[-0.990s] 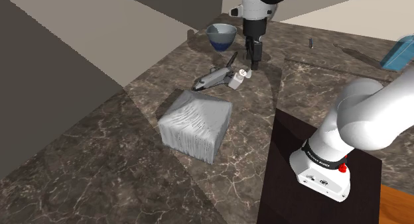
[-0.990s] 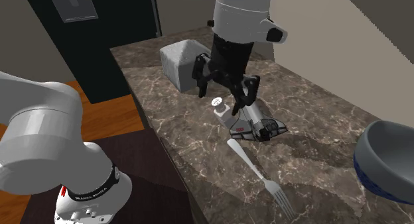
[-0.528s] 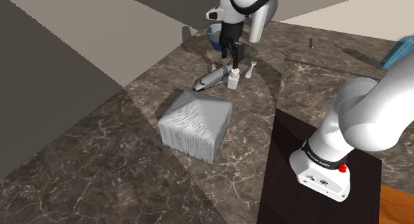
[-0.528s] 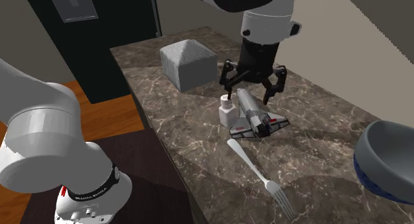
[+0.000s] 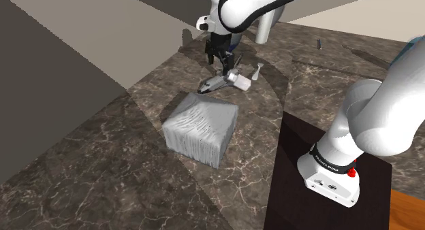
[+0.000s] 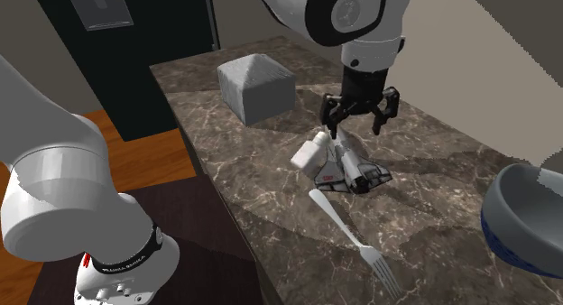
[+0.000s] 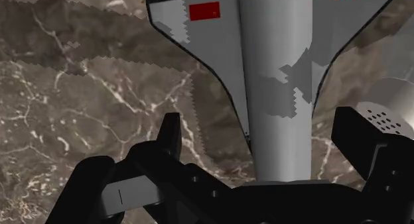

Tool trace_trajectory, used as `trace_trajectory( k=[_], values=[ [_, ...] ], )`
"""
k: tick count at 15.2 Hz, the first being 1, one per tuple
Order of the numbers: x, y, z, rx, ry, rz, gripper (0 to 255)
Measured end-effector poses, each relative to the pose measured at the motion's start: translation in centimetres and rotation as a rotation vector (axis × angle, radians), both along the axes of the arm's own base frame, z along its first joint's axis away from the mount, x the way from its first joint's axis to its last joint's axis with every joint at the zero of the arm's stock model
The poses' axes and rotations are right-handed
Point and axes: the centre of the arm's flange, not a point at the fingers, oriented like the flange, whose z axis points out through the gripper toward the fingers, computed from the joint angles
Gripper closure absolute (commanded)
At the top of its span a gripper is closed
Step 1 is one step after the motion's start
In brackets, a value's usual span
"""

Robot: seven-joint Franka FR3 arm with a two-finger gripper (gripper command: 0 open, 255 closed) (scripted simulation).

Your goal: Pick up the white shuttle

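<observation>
Own all-black two-finger gripper (image 6: 358,123) hangs low over the white-and-grey toy shuttle with dark-edged wings (image 7: 275,70). The fingers are spread, one on each side of the fuselage, clasping nothing. The shuttle lies flat on the dark veined marble counter (image 5: 129,133), between the grey ribbed cube (image 5: 202,130) and the silver fork (image 6: 347,229). A small white shaker (image 6: 309,155) lies tipped just beside it. Judgement: rigid, light, smooth shell, probably slick, with thin wings. I take it across the round fuselage mid-length, clear of the shaker.
</observation>
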Motion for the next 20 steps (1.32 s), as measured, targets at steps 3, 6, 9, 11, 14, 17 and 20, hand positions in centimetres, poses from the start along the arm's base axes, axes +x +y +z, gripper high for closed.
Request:
trace_trajectory(
  k=[3,6,9,11,14,17,20],
  values=[
    [-0.6,-0.2,-2.5,-0.01,0.075,-0.001,0],
    [-0.7,0.0,-3.0,-0.011,0.085,-0.001,255],
    [-0.7,0.0,-3.1,-0.011,0.085,-0.001,255],
    [-0.7,0.0,-3.1,-0.011,0.085,0.0,255],
    [-0.7,0.0,-3.1,-0.011,0.085,0.0,255],
    [-0.8,0.0,-2.4,-0.011,0.086,-0.001,255],
    [-0.8,0.1,-1.2,-0.011,0.086,-0.001,255]
  ],
)
